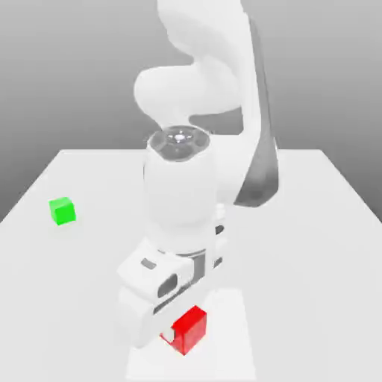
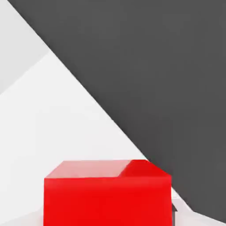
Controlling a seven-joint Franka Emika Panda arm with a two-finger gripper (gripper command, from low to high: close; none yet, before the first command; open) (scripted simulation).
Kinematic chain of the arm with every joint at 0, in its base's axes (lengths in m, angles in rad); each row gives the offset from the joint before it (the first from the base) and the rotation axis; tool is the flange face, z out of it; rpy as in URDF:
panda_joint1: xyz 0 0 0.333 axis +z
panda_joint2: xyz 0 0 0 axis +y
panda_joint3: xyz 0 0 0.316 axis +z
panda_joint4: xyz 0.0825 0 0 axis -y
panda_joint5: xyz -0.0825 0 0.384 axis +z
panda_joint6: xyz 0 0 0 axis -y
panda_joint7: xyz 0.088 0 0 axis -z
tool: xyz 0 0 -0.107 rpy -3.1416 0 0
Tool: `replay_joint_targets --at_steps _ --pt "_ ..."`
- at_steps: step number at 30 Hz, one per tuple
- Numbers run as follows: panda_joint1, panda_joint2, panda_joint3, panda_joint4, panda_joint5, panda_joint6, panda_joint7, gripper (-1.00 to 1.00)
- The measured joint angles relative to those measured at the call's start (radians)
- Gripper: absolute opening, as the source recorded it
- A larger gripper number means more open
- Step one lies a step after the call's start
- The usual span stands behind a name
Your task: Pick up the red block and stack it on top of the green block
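Gripper low at the red block
The gripper (image 1: 173, 333) sits against the red block (image 1: 189, 329); its grip cannot be told. The green block (image 1: 63, 211) rests well apart on the counter (image 1: 313, 246).

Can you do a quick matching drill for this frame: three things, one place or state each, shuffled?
Things:
1. red block
2. green block
3. table

Places or states:
A. alone toward the exterior view's left
B. white surface bearing both cubes
C. right beside the robot's hand, near the front edge

Pairs: 1-C, 2-A, 3-B
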Motion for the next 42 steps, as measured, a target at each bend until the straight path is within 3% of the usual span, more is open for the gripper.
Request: replay_joint_targets --at_steps 6,29,35,42 --pt "-0.190 -0.103 -0.151 -0.071 -0.094 -0.024 -0.106 -1.00" --pt "-0.919 -0.472 -0.570 -0.357 -0.546 -0.062 -0.442 -1.00" --pt "-0.817 -0.407 -0.670 -0.361 -0.417 -0.002 -0.552 -1.00" --pt "-0.651 -0.279 -0.779 -0.362 -0.184 0.108 -0.715 -1.00"
